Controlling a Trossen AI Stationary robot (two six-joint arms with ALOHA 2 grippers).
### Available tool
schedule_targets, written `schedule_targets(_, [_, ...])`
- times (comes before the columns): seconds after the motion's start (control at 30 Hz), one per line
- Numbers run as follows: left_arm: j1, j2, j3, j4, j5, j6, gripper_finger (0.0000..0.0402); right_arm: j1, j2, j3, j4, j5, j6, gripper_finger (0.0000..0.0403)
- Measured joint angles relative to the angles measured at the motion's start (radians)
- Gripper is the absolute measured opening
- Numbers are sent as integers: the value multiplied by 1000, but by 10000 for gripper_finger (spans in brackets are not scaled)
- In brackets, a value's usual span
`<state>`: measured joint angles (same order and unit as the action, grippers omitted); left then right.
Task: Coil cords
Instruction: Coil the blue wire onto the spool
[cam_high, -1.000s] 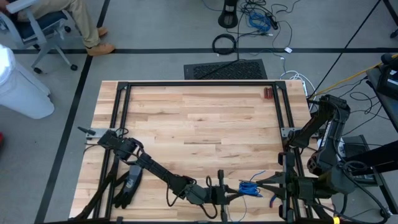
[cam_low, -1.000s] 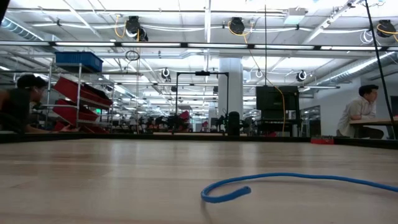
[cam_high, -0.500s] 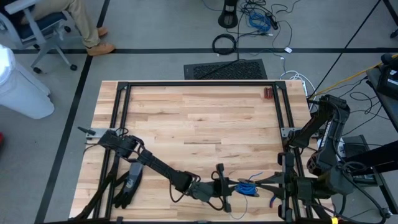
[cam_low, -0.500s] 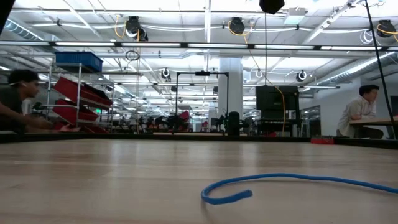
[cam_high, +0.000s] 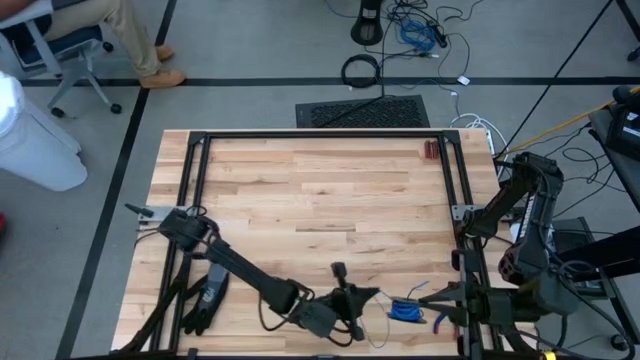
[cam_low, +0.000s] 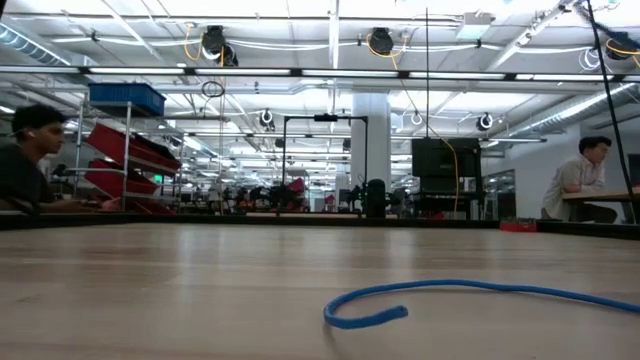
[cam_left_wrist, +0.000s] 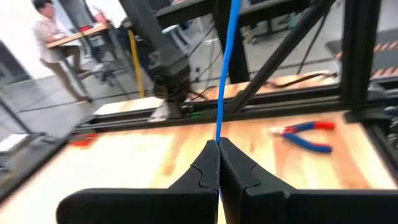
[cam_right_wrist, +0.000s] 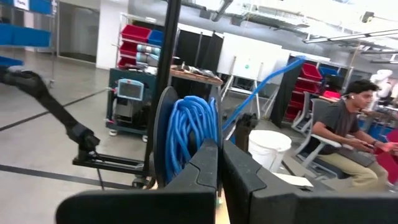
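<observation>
Cords (cam_high: 405, 309) lay bundled between your two grippers; your left gripper (cam_high: 372, 296) pinched the tail, right gripper (cam_high: 425, 299) clenched on the coil.

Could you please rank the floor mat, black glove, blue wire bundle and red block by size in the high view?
1. Floor mat.
2. Black glove.
3. Blue wire bundle.
4. Red block.
</observation>
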<state>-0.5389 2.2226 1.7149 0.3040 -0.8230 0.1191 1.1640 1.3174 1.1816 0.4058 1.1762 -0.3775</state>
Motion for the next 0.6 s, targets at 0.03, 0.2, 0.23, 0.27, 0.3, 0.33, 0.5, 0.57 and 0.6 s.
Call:
schedule_targets(0.03, [-8, -22, 0, -43, -22, 0, 0, 2, 0, 0, 0, 0, 1, 0])
schedule_targets(0.2, [-48, -118, -1, -195, -137, -6, 0, 3, -2, 0, -42, 1, 39, 0])
schedule_targets(0.23, [-59, -135, -1, -227, -161, -6, 0, 1, -2, 0, -60, 1, 49, 0])
schedule_targets(0.27, [-68, -150, -1, -252, -182, -6, 0, 0, -2, 0, -75, 1, 60, 0])
schedule_targets(0.3, [-78, -165, -1, -284, -210, -6, 0, -4, -2, 0, -87, 1, 71, 0])
schedule_targets(0.33, [-89, -180, -1, -315, -238, -7, 0, -7, -1, 0, -95, 3, 81, 0])
schedule_targets(0.5, [-142, -238, 0, -441, -406, -9, 0, -18, -1, 0, -120, 3, 108, 0])
schedule_targets(0.57, [-163, -255, 0, -495, -475, -10, 0, -23, -2, 0, -129, 1, 122, 0])
schedule_targets(0.6, [-173, -263, 0, -527, -502, -21, 0, -24, -1, 0, -134, 0, 129, 0])
